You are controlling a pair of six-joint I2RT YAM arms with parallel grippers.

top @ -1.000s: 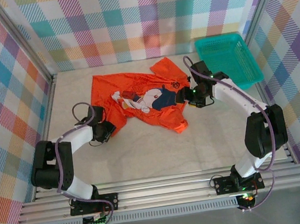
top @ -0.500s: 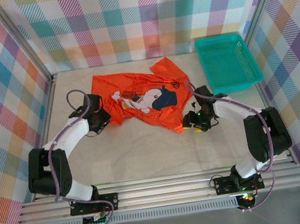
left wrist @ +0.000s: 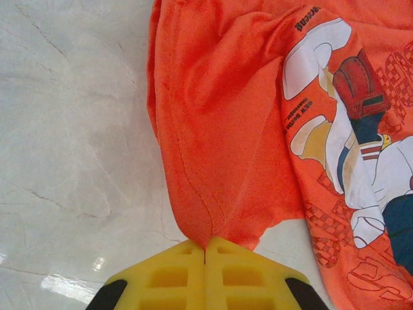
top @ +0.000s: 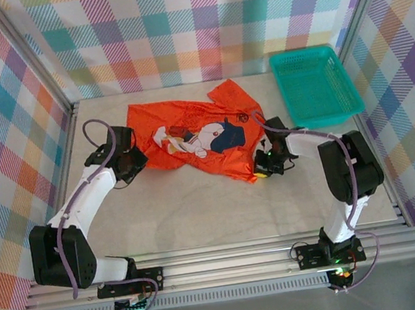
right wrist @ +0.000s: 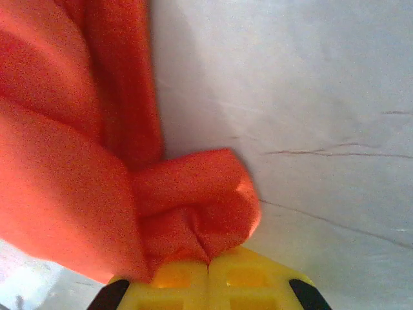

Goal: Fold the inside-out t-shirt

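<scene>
Left gripper (left wrist: 205,248) clamped on the left edge of the inside-out t-shirt (top: 197,137), which lies crumpled at the surface's (top: 199,209) far middle. Print lettering shows in the left wrist view but is too small from above. Right gripper (right wrist: 208,265) clamped on a bunched near-right fold; the pinch is hidden from above.
</scene>
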